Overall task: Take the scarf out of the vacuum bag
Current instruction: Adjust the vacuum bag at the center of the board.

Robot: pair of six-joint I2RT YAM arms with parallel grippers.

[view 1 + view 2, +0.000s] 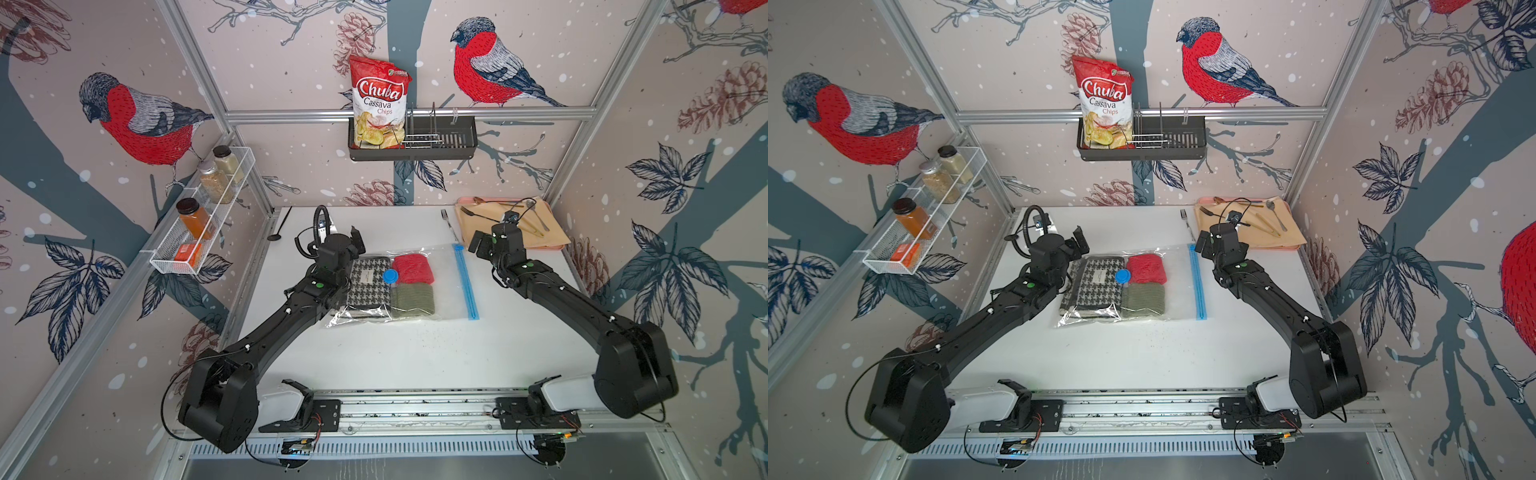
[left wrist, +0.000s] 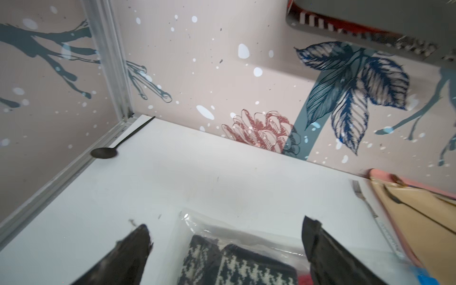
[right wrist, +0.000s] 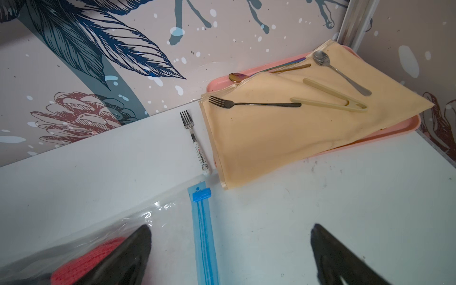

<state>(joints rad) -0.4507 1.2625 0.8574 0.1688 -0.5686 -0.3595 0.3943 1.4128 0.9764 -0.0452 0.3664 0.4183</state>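
Scarf [image 1: 368, 286] inside the vacuum bag [image 1: 446, 286]; left gripper [image 2: 227, 225] and right gripper [image 3: 232, 229] both spread wide, holding nothing.
Folded black-and-white houndstooth knit with a white label, it lies at the end farthest from the zip strip [image 1: 464, 282], beyond the red piece [image 1: 413, 268] and olive piece [image 1: 413, 298]. Likely soft, light and limp under slippery film: pinch a thick folded edge once the strip opens.
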